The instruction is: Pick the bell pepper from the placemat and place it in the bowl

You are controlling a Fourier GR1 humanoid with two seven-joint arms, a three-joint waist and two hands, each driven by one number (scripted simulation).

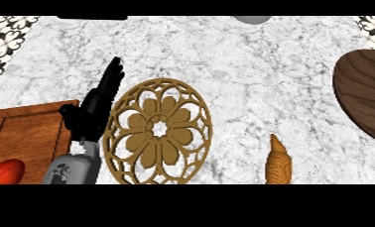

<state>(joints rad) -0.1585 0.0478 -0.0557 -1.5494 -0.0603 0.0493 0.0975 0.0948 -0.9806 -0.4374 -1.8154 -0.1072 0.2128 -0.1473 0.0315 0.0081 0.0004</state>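
Resting with fingers straight and apart, nothing yet grasped, the left hand stands between the openwork mat on its right and the wooden board on its left, which carries the red bell pepper low beside the wrist; the bowl lies far to the right.

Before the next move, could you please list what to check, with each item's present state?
1. Pepper on the lattice mat: not ok; nothing lies on it.
2. Pepper found: cannot tell; a red object sits on the wooden board, cut off by the view's edge.
3. Left hand free: ok; fingers straight, holding nothing.
4. Right hand: cannot tell; not in view.
5. Bowl reachable: cannot tell; only part of it shows, at the right edge.
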